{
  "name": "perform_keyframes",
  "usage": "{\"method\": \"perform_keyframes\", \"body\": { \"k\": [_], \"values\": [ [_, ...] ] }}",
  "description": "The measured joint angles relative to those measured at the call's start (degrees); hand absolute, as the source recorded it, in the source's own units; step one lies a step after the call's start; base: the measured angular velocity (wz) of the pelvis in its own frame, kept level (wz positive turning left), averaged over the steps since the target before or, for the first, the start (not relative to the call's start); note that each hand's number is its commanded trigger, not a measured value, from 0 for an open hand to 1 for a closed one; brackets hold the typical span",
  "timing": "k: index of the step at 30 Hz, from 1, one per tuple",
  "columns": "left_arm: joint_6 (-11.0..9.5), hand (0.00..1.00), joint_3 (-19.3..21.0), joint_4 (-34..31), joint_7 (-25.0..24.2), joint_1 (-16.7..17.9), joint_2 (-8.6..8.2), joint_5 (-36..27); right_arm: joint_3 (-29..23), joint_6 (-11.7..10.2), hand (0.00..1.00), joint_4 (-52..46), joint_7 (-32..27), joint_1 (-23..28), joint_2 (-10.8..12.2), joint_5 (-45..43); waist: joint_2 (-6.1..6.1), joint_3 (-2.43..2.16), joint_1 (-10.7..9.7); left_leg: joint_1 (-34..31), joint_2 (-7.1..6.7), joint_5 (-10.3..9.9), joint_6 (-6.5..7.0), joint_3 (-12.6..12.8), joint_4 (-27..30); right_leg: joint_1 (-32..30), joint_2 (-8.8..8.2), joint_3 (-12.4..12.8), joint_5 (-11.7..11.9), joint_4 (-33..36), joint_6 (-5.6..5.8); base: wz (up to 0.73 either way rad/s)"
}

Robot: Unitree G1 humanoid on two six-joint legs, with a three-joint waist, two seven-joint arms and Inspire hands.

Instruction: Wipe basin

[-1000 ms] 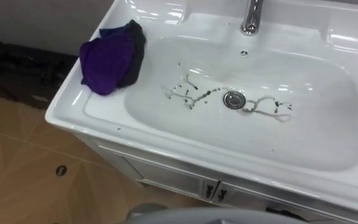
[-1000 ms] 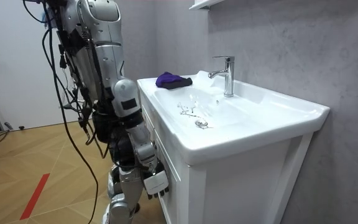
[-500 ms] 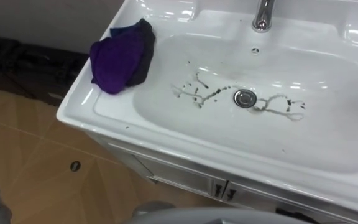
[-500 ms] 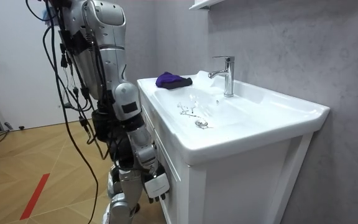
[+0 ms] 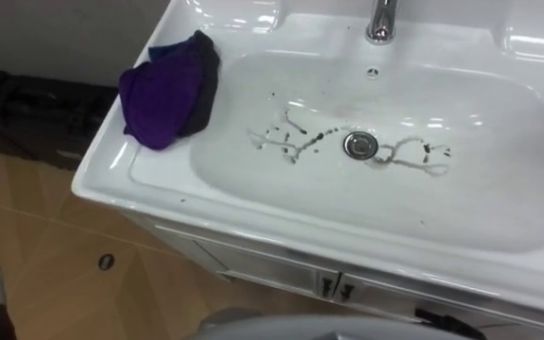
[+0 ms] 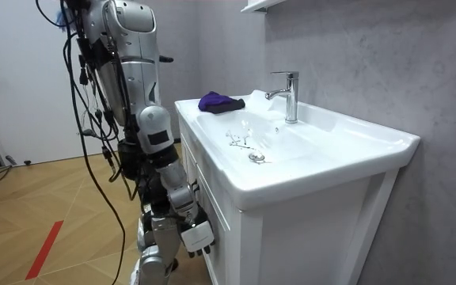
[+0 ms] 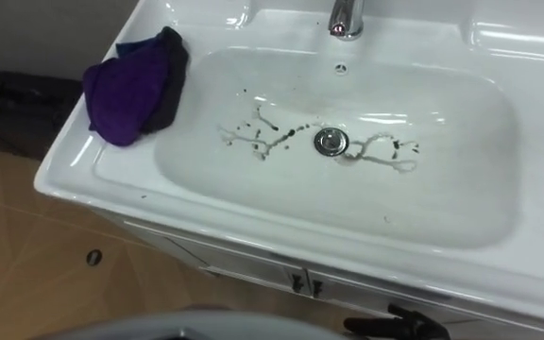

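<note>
The purple cloth point(image 5: 166, 90) is still lying bunched on the left rim of the basin point(image 5: 149, 167), untouched. Over the last second the left arm is being raised while the head camera's view is being swung slightly from side to side. Dark streaks point(image 5: 286, 142) are still showing around the drain point(image 5: 359, 144). The right hand point(image 6: 196, 236) is being kept low beside the cabinet point(image 6: 307, 237) — its finger state cannot be told. Wiping is judged not yet begun — the cloth is first to be picked up.

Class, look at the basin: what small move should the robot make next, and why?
Probably reach for the purple cloth, which lies ungrasped on the basin's left rim, since dark marks around the drain are not yet wiped.
</note>
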Motion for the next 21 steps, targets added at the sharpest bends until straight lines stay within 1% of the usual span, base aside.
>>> {"method": "perform_keyframes", "body": {
  "k": [1,2,4,5,7,8,9,13,14,15,16,18,19,21],
  "values": [
    [0.0,0.00,-1.0,-0.9,-0.7,0.0,-0.01,2.9,0.0,-0.3,0.00,0.2,0.5,0.0,0.0,0.0,-0.22,0.14,-0.7,0.1,0.00,0.0,0.00,0.0,-0.2,0.1,0.02,-0.1,0.0,0.0,0.00,0.00],
    [0.1,0.00,-1.7,-1.4,-1.3,0.1,-0.01,4.3,0.0,-0.3,0.00,0.2,0.8,0.0,0.0,0.0,-0.23,0.15,-1.0,0.2,0.04,0.0,0.00,0.1,-0.4,0.1,0.02,0.0,0.0,-0.1,0.00,0.00],
    [0.2,0.00,-4.2,-3.4,-3.8,0.1,-0.19,10.4,0.0,-0.7,0.00,0.2,1.2,-0.4,0.3,0.1,-0.47,0.23,-1.6,0.5,0.19,0.0,0.00,1.2,-0.5,0.3,0.04,0.3,0.0,-0.1,0.00,-0.09],
    [0.2,0.00,-4.9,-3.8,-4.3,0.1,-0.28,12.0,0.0,-0.8,0.00,0.2,1.3,-0.5,0.3,0.2,-0.52,0.24,-1.9,0.6,0.21,0.0,0.00,1.4,-0.5,0.3,0.03,0.4,0.0,-0.1,0.00,-0.06],
    [0.2,0.00,-7.6,-4.9,-6.2,0.1,-0.42,16.8,0.2,-1.2,0.00,0.4,1.5,-0.8,0.5,0.4,-0.63,0.30,-2.7,0.9,0.22,0.0,0.00,1.7,-0.5,0.4,-0.04,0.7,0.0,0.0,0.01,-0.08],
    [0.2,0.00,-8.5,-5.0,-6.5,0.0,-0.42,17.3,0.2,-1.5,0.00,0.7,1.5,-1.0,0.6,0.6,-0.66,0.32,-3.1,0.9,0.22,0.0,0.00,1.7,-0.5,0.3,-0.03,0.8,0.0,0.0,0.01,-0.08],
    [0.2,0.00,-10.1,-5.0,-7.3,0.0,-0.45,18.1,0.3,-1.7,0.00,1.5,1.5,-1.6,0.7,1.2,-0.76,0.38,-3.9,0.9,0.21,0.0,0.00,1.7,-0.5,0.3,-0.01,0.9,0.0,0.0,0.01,-0.05],
    [0.2,0.00,-15.2,-5.0,-10.3,0.0,-0.98,19.5,0.8,-1.8,0.00,1.9,2.0,-2.4,0.9,1.8,-0.92,0.36,-5.7,0.9,0.22,0.0,0.00,1.7,-0.5,0.1,0.06,1.6,0.0,0.0,0.00,-0.07],
    [0.2,0.00,-15.7,-5.0,-10.9,0.0,-1.02,19.9,0.9,-1.8,0.00,1.9,2.2,-2.4,0.9,1.8,-1.04,0.35,-5.7,0.9,0.24,0.0,0.00,1.8,-0.5,0.0,0.07,1.8,0.0,0.0,0.00,-0.12],
    [0.2,0.00,-16.7,-5.0,-11.6,0.0,-1.05,21.8,1.3,-2.0,0.00,1.9,2.6,-2.4,0.9,1.8,-0.97,0.18,-5.8,0.9,0.30,0.0,0.00,2.0,-0.5,-0.1,0.10,2.0,0.0,0.0,-0.05,-0.14],
    [0.2,0.00,-17.5,-5.1,-12.3,0.0,-1.06,23.5,1.4,-2.2,0.00,1.9,2.9,-2.4,0.9,1.8,-1.25,0.16,-5.8,1.0,0.38,0.0,0.00,2.3,-0.6,-0.1,0.15,2.3,0.1,0.0,-0.07,-0.13],
    [0.2,0.00,-18.2,-5.1,-13.2,0.0,-1.44,25.3,2.1,-2.6,0.00,2.1,2.9,-2.5,1.0,1.7,-1.72,0.22,-6.1,1.4,0.46,0.0,0.00,2.4,-0.9,0.1,0.20,2.5,0.1,0.0,-0.12,-0.08],
    [0.2,0.00,-18.4,-5.0,-13.6,0.0,-1.94,25.6,2.4,-3.0,0.00,2.3,3.1,-2.6,1.0,1.7,-1.89,0.15,-6.2,1.8,0.53,0.0,0.00,2.4,-1.5,0.2,0.29,2.5,0.1,0.0,-0.14,0.00],
    [0.2,0.00,-19.5,-4.8,-13.6,0.0,-2.24,25.6,2.5,-3.5,0.00,3.1,3.2,-2.9,1.1,1.8,-1.99,0.23,-6.7,2.4,0.64,0.0,-0.01,2.5,-2.1,0.5,0.43,2.6,0.1,-0.1,-0.18,0.00]
  ]
}}
